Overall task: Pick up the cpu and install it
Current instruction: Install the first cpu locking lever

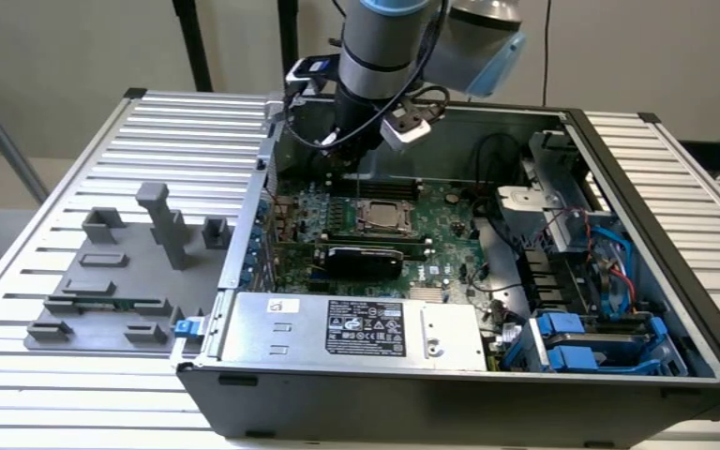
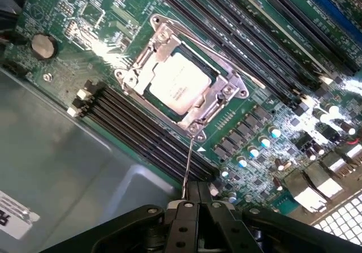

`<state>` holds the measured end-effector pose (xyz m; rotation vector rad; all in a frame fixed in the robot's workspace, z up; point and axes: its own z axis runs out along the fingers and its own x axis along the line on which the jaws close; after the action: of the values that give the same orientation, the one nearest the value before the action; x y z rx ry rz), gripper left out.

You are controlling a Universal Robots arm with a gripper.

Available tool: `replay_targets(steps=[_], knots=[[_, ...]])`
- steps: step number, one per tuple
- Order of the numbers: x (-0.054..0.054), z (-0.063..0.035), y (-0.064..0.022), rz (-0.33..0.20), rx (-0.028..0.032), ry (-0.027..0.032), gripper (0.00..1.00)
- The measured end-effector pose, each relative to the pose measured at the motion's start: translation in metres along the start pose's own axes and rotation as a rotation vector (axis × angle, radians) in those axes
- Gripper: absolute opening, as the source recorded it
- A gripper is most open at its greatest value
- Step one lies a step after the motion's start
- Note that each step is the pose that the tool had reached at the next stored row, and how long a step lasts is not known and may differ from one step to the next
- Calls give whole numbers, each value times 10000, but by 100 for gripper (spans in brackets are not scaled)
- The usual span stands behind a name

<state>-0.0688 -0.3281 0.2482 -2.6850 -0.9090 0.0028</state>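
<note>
The cpu [image 2: 178,83], a silver-grey square chip, lies flat in the motherboard socket, with the metal socket frame [image 2: 229,89] around its edges. In the exterior view the cpu [image 1: 382,216] sits mid-board inside the open computer case. My gripper [image 2: 189,192] hangs above the board a short way off the socket's corner, fingers shut. A thin metal socket lever [image 2: 188,168] rises from that corner up to my fingertips; it is not pinched between them. In the exterior view my gripper [image 1: 342,169] hangs just behind the socket.
Black memory slots [image 2: 141,128] run beside the socket. The case walls [image 1: 622,206] ring the board. A power supply [image 1: 348,328] and blue drive cages [image 1: 585,342] sit at the front. A grey fixture [image 1: 110,281] holding a green memory stick [image 1: 116,303] stands on the exterior view's left.
</note>
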Motion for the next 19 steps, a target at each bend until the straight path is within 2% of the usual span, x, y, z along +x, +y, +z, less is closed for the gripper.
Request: replay_targets(steps=[7, 12, 15, 17, 19], knots=[[158, -12, 120, 4, 0, 11, 11], [171, 1, 136, 5, -19, 5, 11], [171, 15, 139, -6, -34, 34, 11], [170, 36, 143, -16, -72, 35, 11], [175, 57, 140, -97, -133, -4, 11]])
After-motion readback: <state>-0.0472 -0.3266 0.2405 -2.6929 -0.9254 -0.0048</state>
